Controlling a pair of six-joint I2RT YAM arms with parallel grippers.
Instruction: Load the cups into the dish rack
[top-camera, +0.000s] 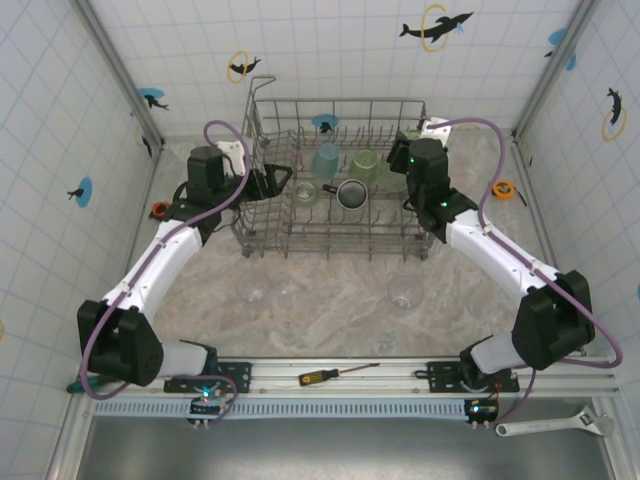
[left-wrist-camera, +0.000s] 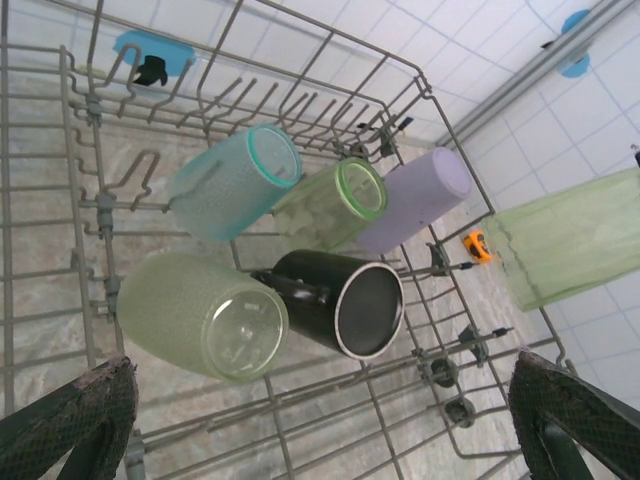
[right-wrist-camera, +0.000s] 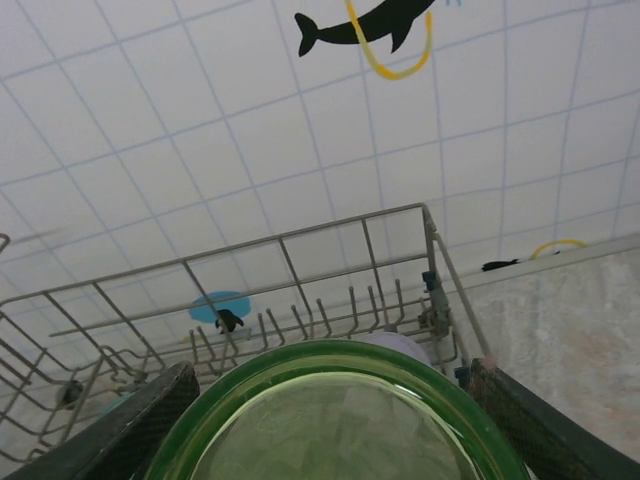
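**A:** Why is the right gripper (right-wrist-camera: 340, 420) up over the dish rack's (top-camera: 330, 240) right end?

**B:** It's clamped across a pale green cup (left-wrist-camera: 570, 240), probably to lower it in beside the lavender cup (left-wrist-camera: 415, 195). The left gripper (top-camera: 272, 185) hangs over the rack's left end, fingers spread wide and empty.

**A:** And the count?

**B:** Inside the rack, tipped against the tines, there are five: one teal cup (left-wrist-camera: 235, 180), two more pale green cups (left-wrist-camera: 200, 315), the lavender cup and one black mug (left-wrist-camera: 345, 305). On the near side of the rack are two clear glasses (top-camera: 404, 293), perhaps a third.

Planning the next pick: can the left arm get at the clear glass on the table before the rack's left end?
Probably yes. The left gripper is open and empty at the dish rack's left end; the clear glass stands on open table, nothing between them.
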